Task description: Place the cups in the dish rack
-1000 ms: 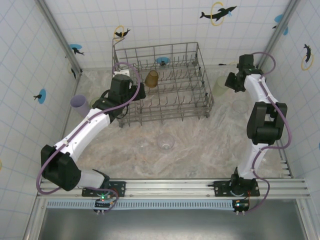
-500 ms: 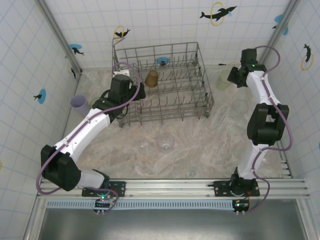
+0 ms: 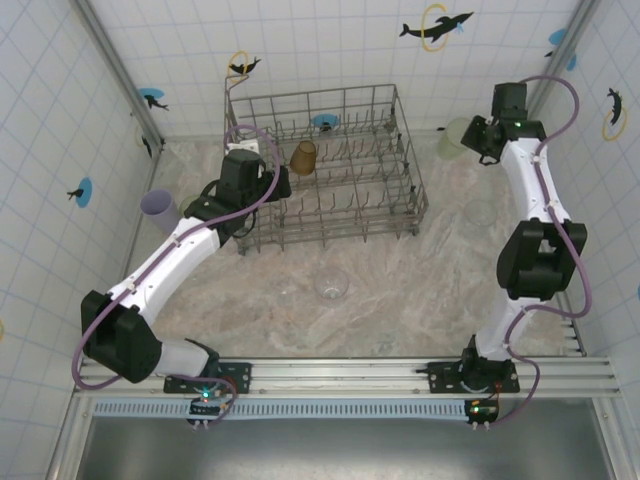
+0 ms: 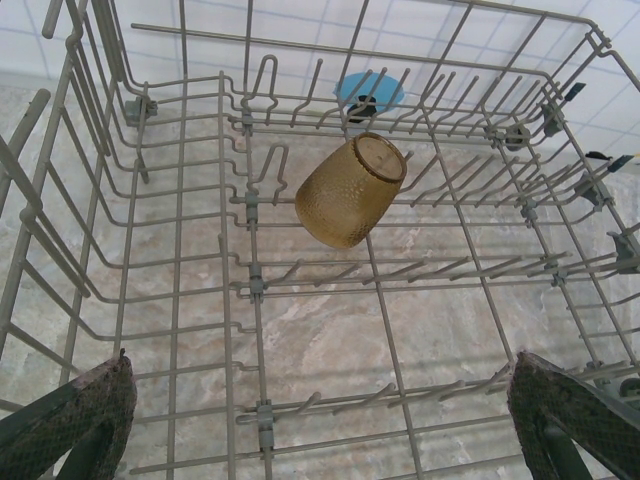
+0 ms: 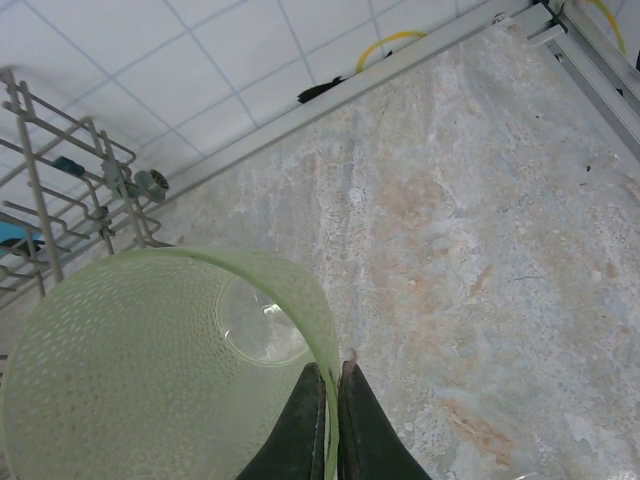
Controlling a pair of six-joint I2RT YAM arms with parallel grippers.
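**A:** Where was the right claw (image 3: 478, 138)?

**B:** At 1 o'clock on the tabletop (image 3: 400, 290), just outside the dish rack's (image 3: 310, 97) 3 o'clock wall. It was closed, pinching the wall of a pale green cup (image 5: 150, 370) at the rim, with one finger inside and one outside. The cup looked lifted clear of the surface.

**A:** Why a rim pinch?

**B:** My guess: the wall is thin, so there's no need to span the body. It also leaves the mouth free to tip down over the tines (image 4: 300, 270).

**A:** Left claw (image 3: 270, 183)?

**B:** Spread wide with nothing between the fingers, hanging over the rack's 9 o'clock side. The amber cup (image 4: 350, 190) sat tilted on the tines toward the rack's 11 o'clock, apart from both fingers.

**A:** Clearance?

**B:** The rack sides were tall open grid, so I'd say the green cup had to go over the 3 o'clock rim, not through it. Most tine rows were bare. The tiled wall (image 3: 330, 40) and corner sat close behind the right arm, with little room at 12 to 2. The left arm lay across the rack's 8 o'clock corner, so the right half looked freer.

**A:** What was not yet loaded?

**B:** A lilac cup (image 3: 158, 207) at 9 o'clock by the side wall. A clear cup (image 3: 331, 287) at the rack's 6 o'clock. Another at 3 o'clock, beside the right arm.
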